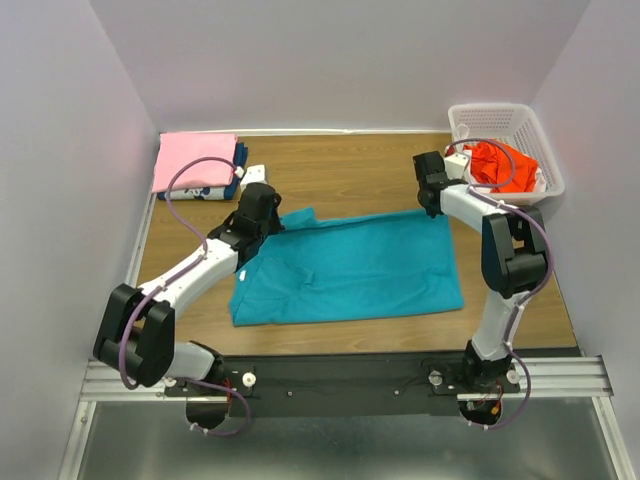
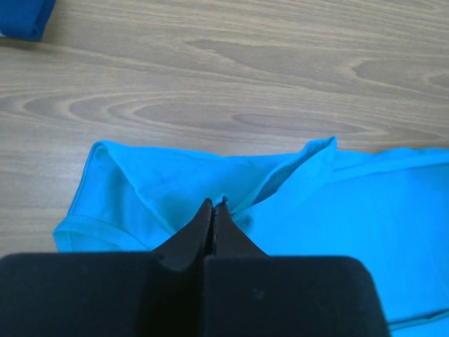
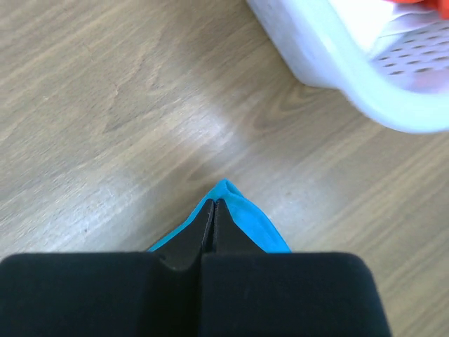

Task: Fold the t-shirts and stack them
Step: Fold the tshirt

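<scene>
A plain teal cotton t-shirt [image 1: 350,270] lies spread flat across the middle of the wood-grain worktop [image 1: 340,170], its long side running left to right. The left arm [image 1: 185,280] reaches to the shirt's far-left end; its jaws are pressed fully together on a pinch of teal cloth beside a turned-up fold, probably a sleeve or the collar. The right arm [image 1: 515,255] reaches to the shirt's far-right corner, and its jaws are likewise closed tight with that corner nipped between the tips.

In the far-left corner of the worktop a folded pink t-shirt [image 1: 193,160] rests on a folded dark blue one [image 1: 200,193]. An orange-red shirt [image 1: 497,162] sits crumpled in the white plastic lattice basket [image 1: 500,112] at the far-right corner.

So 2 shirts look done, 1 waits, and the teal one is at its first fold, with both far corners gripped. The next move likely calls for lifting both ends together and carrying the far edge towards the near edge, keeping the cloth taut between the 2 arms so it lands square
</scene>
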`<state>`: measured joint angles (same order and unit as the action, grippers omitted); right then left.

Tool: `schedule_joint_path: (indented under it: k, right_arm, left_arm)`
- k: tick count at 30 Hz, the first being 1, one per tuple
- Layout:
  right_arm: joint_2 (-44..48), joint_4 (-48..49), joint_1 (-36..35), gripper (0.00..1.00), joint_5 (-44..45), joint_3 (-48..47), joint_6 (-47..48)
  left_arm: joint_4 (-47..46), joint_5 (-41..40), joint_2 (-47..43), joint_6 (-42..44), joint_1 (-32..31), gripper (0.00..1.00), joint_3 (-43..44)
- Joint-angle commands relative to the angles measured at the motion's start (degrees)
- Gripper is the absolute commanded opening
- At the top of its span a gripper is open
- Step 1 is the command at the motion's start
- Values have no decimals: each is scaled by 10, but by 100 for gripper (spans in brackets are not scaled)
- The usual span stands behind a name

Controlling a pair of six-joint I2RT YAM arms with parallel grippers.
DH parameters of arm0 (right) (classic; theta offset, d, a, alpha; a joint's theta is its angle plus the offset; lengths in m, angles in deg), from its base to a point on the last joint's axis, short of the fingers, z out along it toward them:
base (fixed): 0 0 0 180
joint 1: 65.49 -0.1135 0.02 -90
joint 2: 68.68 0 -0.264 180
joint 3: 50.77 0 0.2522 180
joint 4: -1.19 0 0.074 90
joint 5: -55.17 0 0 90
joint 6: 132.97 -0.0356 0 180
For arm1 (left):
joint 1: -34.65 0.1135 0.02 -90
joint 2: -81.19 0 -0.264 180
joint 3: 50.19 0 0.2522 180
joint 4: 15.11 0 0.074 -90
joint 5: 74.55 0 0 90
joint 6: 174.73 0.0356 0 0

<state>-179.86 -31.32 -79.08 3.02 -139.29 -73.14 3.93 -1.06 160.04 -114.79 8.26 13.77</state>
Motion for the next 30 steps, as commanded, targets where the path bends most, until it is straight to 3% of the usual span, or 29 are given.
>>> schedule_joint_path:
  k: [1, 12, 30]
  right_arm:
    - [46, -8, -7, 1, 7, 38, -19]
    - [163, -8, -28, 1, -3, 141, -34]
    - [261, -16, -31, 1, -17, 220, -43]
  left_arm:
    - [-5, -23, -39, -22, -4, 0, -29]
    - [49, -51, -153, -85, -11, 0, -102]
    - [148, -63, -307, -229, -74, 0, -203]
